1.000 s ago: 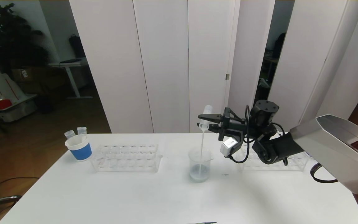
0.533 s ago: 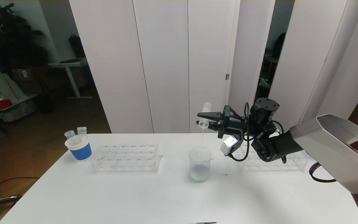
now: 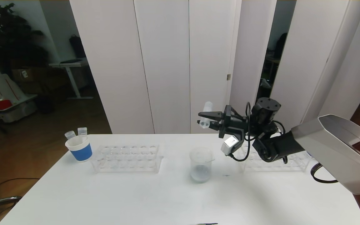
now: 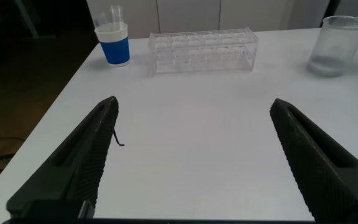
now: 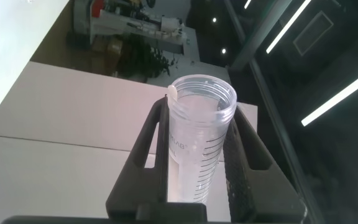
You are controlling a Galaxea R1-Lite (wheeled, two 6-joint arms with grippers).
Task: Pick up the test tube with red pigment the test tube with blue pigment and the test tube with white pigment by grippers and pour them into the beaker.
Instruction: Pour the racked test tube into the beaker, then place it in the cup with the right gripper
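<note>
Your white table [image 3: 155,200] carries a blue paper cup [image 3: 79,148] far left and a clear rack [image 3: 127,158] beside it. The beaker [image 3: 201,164] stands mid-table, with another rack [image 3: 277,164] to its right.

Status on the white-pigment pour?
Right gripper shut on test tube, tipped mouth-down above beaker. No stream visible. Left gripper open, idle over table. Nothing obstructing.

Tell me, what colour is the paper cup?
The paper cup is blue with a white rim, clearest in the head view.
</note>
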